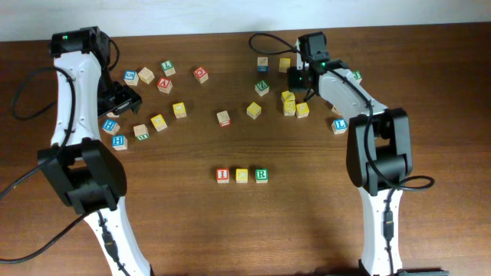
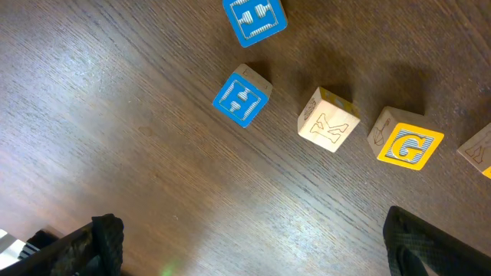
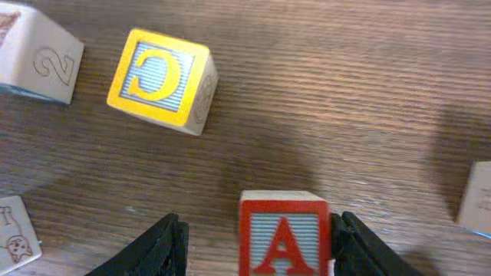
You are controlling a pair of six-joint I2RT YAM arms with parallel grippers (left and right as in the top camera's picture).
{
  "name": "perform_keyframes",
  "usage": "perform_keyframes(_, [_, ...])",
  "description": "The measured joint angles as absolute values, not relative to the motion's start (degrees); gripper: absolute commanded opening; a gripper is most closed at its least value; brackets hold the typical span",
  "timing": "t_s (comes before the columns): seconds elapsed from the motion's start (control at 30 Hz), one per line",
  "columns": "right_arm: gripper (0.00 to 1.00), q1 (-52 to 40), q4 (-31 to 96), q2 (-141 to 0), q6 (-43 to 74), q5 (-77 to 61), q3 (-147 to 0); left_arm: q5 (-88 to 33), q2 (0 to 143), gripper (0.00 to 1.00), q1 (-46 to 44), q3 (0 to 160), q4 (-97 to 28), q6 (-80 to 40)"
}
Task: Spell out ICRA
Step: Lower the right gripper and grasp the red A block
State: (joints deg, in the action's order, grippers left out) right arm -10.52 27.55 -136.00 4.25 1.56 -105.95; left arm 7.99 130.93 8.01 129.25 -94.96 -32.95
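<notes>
Right wrist view first: the right gripper (image 3: 259, 227) stands astride the red A block (image 3: 284, 231), its jaws about half apart. The finger on the picture's right looks to be against the block's side, or as near as makes no matter. The one on the left has a clear strip of bare wood between it and the block. So I'd call the block not yet gripped, and it sits flat on the table (image 3: 345, 115). Just beyond it lies a yellow C block (image 3: 161, 75), turned a little askew, and a pale block marked 2 (image 3: 38, 52) sits at the corner. Neither touches the A.

From overhead, that gripper (image 1: 299, 78) is down among the scattered blocks at the far right, and I cannot pick out the A beneath it. The left gripper (image 2: 261, 257) has its jaws spread wide with nothing between them. It hangs over a blue H block (image 2: 242, 98), a plain K block (image 2: 328, 119) and a yellow G block (image 2: 406, 144).

Near the middle front, the I block (image 1: 222, 175), C block (image 1: 242, 175) and R block (image 1: 261, 175) sit in a neat row, close side by side. By my reckoning three letters of four are done. What is left is the A: grip it, carry it across and set it just right of the R, where the wood is bare.
</notes>
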Motion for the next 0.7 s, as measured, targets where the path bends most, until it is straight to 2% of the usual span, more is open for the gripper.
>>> perform_keyframes(0.03, [0.39, -10.57, 27.33, -136.64, 4.05, 1.56, -105.95, 8.01, 130.93, 0.99, 8.01, 129.25, -94.98, -32.95])
perform_keyframes(0.07, [0.38, -10.57, 26.89, -137.25, 3.81, 1.91, -105.95, 7.99, 130.93, 0.99, 8.01, 129.25, -94.96, -32.95])
perform_keyframes(0.23, [0.35, -10.55, 26.59, -137.36, 3.22, 2.17, -105.95, 7.99, 130.93, 0.99, 8.01, 129.25, -94.98, -32.95])
perform_keyframes(0.4, [0.27, -10.55, 26.81, -137.36, 3.01, 2.22, -105.95, 8.01, 130.93, 0.99, 8.01, 129.25, -94.96, -32.95])
perform_keyframes(0.57, [0.26, -10.55, 29.04, -136.66, 3.05, 2.31, -105.95, 7.99, 130.93, 0.99, 8.01, 129.25, -94.98, -32.95])
perform_keyframes(0.6, [0.27, -10.55, 29.74, -136.11, 2.98, 2.33, -105.95, 8.01, 130.93, 0.99, 8.01, 129.25, -94.96, -32.95])
perform_keyframes(0.63, [0.33, -10.55, 30.48, -135.55, 3.03, 2.31, -105.93, 7.99, 130.93, 0.99, 8.01, 129.25, -94.96, -32.95])
perform_keyframes(0.7, [0.33, -10.55, 33.04, -132.88, 3.01, 2.31, -105.93, 8.01, 130.93, 0.99, 8.01, 129.25, -94.96, -32.95])
